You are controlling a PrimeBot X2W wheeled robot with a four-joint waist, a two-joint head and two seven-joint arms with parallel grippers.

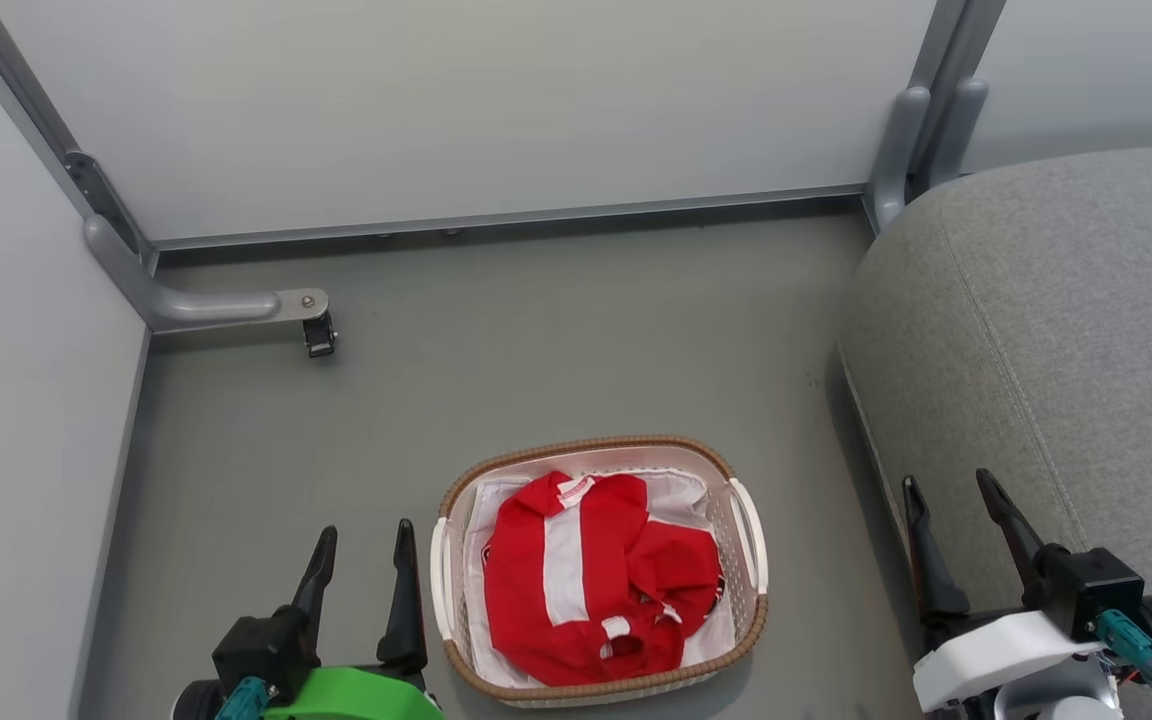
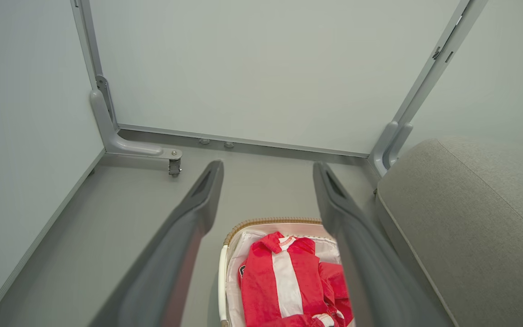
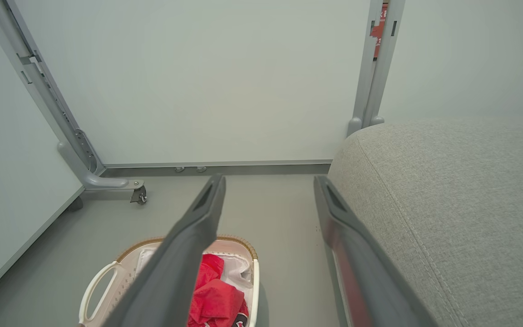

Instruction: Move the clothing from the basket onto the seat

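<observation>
At the lower left of the head view, my left gripper [image 1: 365, 535] stands with its two fingers parted and nothing between them. It is just beside the left handle of the basket [image 1: 586, 443] and apart from it. My right gripper [image 1: 948, 485] at the lower right is likewise spread and empty. Its fingers show over the left side of the seat [image 1: 1056, 330], and I cannot tell whether they touch the fabric.

The basket sits on the grey floor [image 1: 536, 340] between the two grippers, nearer the left one. The clothing [image 1: 586, 580] is heaped inside it on a white liner sheet [image 1: 681, 495], entirely within the rim. A white stripe runs up the middle to a labelled collar at the far end, and a second mass of red is bunched to its right. The seat rises just beside the basket on the right.

Assessment: the clothing looks thin, limp and light, probably slick, so it should drape and trail when lifted. I would pinch a raised fold, either the bunched ridge on the right or the collar, and close deep enough to hold several layers. Hazards: catching the liner sheet along with it, and the two garments coming up tangled, with one sliding off short of the seat.
</observation>
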